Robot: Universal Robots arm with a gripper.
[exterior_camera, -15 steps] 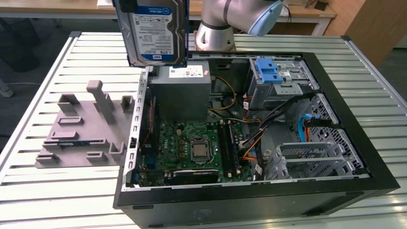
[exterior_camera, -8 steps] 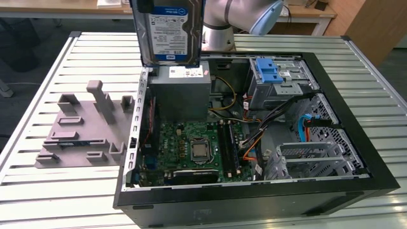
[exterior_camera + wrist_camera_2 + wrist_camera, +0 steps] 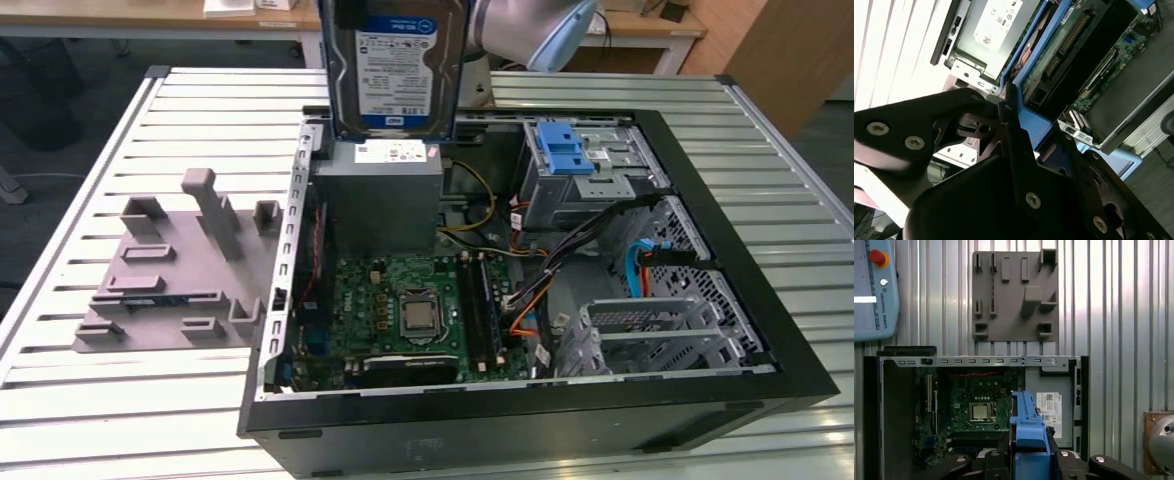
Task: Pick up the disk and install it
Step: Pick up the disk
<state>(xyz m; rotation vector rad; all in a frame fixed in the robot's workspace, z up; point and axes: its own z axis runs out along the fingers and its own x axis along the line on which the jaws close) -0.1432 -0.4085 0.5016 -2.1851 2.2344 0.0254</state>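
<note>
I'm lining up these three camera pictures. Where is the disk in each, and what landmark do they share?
Exterior view: the disk stands upright above the power-supply box, label facing the camera.
Second wrist view: the disk is edge-on, its blue bracket beside the power-supply box.
First wrist view: the disk shows its blue handle end, next to the power-supply box.
Shared landmark: the power-supply box's white sticker.

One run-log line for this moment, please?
gripper: shut on disk by its blue handle | disk: upright, held over open computer case | install: not yet done
</note>
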